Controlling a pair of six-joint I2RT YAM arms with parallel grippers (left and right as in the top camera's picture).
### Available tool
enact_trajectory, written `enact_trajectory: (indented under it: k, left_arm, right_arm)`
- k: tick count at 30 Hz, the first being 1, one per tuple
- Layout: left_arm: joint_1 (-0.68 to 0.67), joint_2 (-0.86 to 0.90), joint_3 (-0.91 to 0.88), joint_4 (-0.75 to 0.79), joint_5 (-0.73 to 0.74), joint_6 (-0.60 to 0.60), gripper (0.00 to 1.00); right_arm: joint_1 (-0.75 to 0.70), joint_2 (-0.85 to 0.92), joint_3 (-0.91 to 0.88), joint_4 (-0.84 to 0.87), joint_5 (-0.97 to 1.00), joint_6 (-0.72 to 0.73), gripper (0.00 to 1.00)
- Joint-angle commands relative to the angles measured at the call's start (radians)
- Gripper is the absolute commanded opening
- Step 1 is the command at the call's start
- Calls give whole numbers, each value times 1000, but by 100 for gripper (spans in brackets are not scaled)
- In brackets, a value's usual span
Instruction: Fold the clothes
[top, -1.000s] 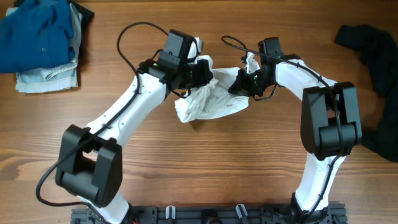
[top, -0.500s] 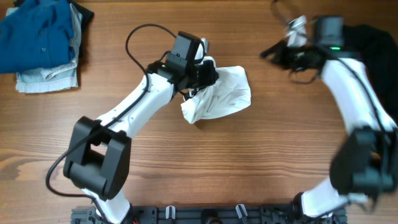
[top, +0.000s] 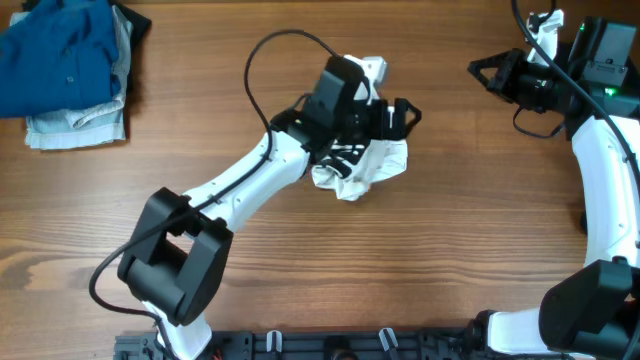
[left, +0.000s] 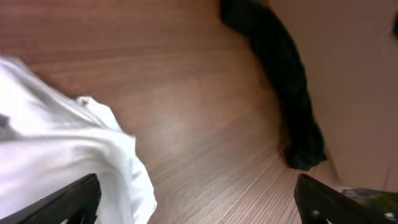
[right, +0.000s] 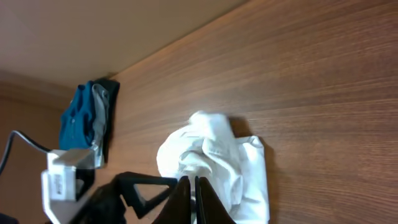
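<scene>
Midway across the brown wooden table (top: 300, 280), the crumpled white fabric T-shirt with black lettering (top: 378, 163) lies in a loose heap under the left hand (top: 400, 114). That hand's two black fingers (left: 69, 200) are spread wide apart, with one edge of the white cloth below them in the left wrist view and nothing gripped. The white left arm (top: 240, 180) reaches diagonally from the near left edge of the table, elbow bent low, with its wrist over the T-shirt. At the far right, the right arm (top: 605, 170) rises along the table's edge and bends inward. Its right hand (top: 476, 68) points left, well apart from the T-shirt, with its fingers pressed together. A dark black fabric garment (left: 277, 62) lies bunched along the table's far edge in the left wrist view. A pile of blue and pale folded clothes (top: 65, 65) sits at the far left corner.
</scene>
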Motion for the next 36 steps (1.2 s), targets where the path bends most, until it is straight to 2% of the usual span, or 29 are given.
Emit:
enact_trajectory:
  k: [1,6,9,10,13,15,17,20,23,27,29,32,36]
  left_arm:
    - [19,-2,34,3,52,23,100]
    - [28,-14,49,11,52,23,100]
    - [77,-72,69,-2,52,23,100]
    - [113,-112,77,-28,52,21,100]
    - [240,-270,83,-206,34,-8,100]
    - [269,-333,83,-338,-61,2,100]
    - [270,-386,83,-488,-247,5,100]
    - [258,-425,83,-686,-463,-11,100]
    - [260,-423,80,-843,-556,-81,100]
    - [259,-422,80,-916,-649,-117,100]
    - [259,-422,80,-932,-666,-133,100]
    - [259,-425,80,-951,-675,-137,100]
    - [259,-454,80,-982,-743,-161,100]
  right_arm:
    - [-2,10,-6,6,21,-18,5]
    - [-33,10,-6,11,20,-18,6]
    - [-39,10,-6,8,21,-50,8]
    - [-32,10,-6,5,21,-64,8]
    - [31,29,-6,-15,60,-82,18]
    - [90,42,-6,-26,97,-83,25]
    - [174,55,-6,-47,164,-80,34]
    - [325,95,-6,-78,305,10,47]
    - [443,156,-6,-55,359,54,48]
    - [567,220,-6,14,537,-66,48]
    - [614,243,-6,51,624,-190,49]
    - [658,260,-6,91,650,-372,49]
    - [715,291,-6,139,744,-520,55]
